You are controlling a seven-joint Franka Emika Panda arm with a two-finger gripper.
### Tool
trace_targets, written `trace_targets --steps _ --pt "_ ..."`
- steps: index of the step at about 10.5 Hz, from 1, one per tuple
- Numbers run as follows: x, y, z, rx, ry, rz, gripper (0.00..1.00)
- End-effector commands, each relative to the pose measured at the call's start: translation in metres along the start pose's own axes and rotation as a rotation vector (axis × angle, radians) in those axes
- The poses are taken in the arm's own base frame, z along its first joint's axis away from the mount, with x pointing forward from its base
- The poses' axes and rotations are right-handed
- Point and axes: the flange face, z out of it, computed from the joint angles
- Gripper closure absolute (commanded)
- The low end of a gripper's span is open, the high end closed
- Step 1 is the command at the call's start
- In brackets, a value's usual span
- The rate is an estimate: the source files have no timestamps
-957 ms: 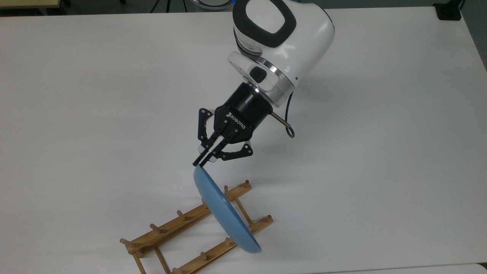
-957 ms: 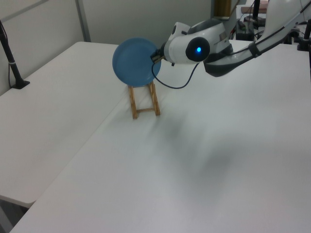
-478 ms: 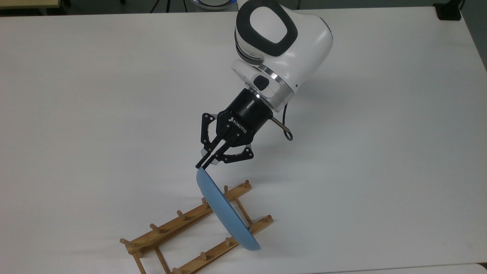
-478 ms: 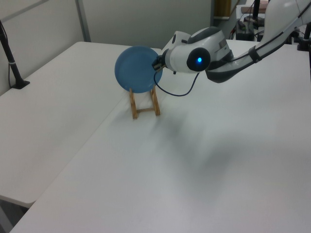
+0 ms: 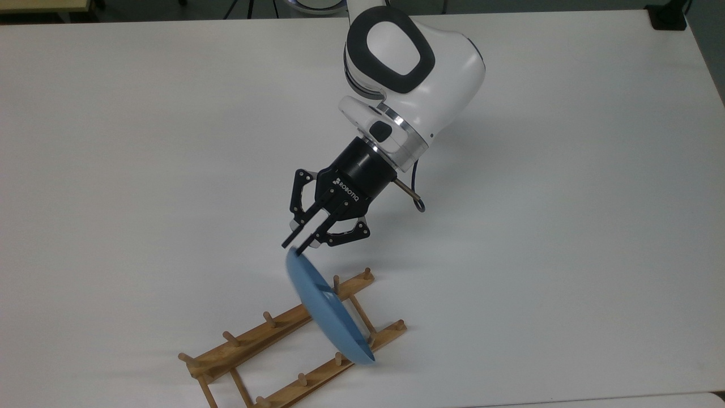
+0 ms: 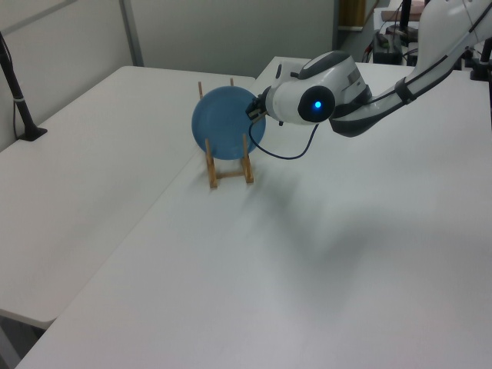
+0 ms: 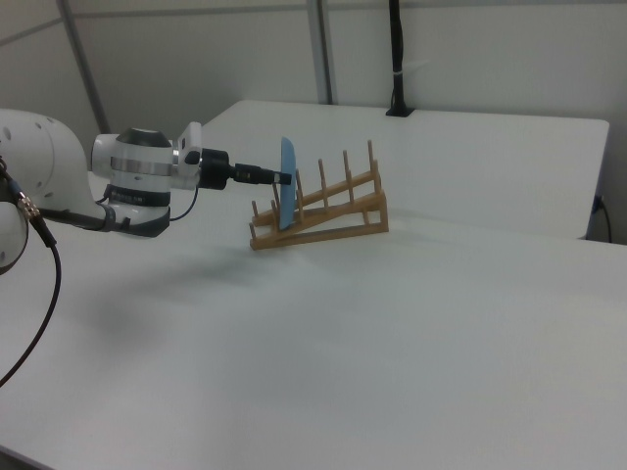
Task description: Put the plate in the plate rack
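Since a second ago the plate [image 5: 327,309] has come lower and further in among the pegs, and the wrist has swung slightly toward the top view's left. At the gripper [image 5: 292,244] the two fingers lie close together, narrow, by the plate's rim at its upper edge; they have begun to let go (the pads sit right at the rim line).

From the fingers the plate hangs toward 5 o'clock in the top view, seen nearly edge-on, its long line running from 11 to 5. It stands on edge, tilted, across the plate rack [image 5: 249,344], near the rack's end closest to the arm. In the right view the plate [image 7: 287,197] stands almost upright between pegs of the rack [image 7: 338,211], the arm reaching in from 9 o'clock.

Whether the lower rim already rests on both rails is hidden behind the plate itself. In the left view the plate's face [image 6: 223,132] covers most of the rack.
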Motion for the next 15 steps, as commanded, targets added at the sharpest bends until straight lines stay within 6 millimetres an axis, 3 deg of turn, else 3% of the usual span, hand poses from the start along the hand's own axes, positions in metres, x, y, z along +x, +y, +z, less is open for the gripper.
trace_targets --steps 1,2,3,6,8,9,12,15 --pt "0.001 0.006 -0.002 -0.02 0.011 0.014 0.47" --pt "0.007 0.007 -0.005 -0.016 0.014 0.026 0.43" --pt "0.02 0.014 -0.009 -0.013 -0.001 0.061 0.01" --pt "0.081 0.042 -0.052 0.052 -0.174 0.211 0.0" --pt "0.126 0.077 -0.092 0.139 -0.311 0.291 0.0" --pt "0.143 0.101 -0.102 0.148 -0.388 0.341 0.0" --pt "0.158 0.146 -0.141 0.181 -0.662 0.337 0.0" --pt "0.156 0.174 -0.168 0.21 -0.819 0.274 0.0"
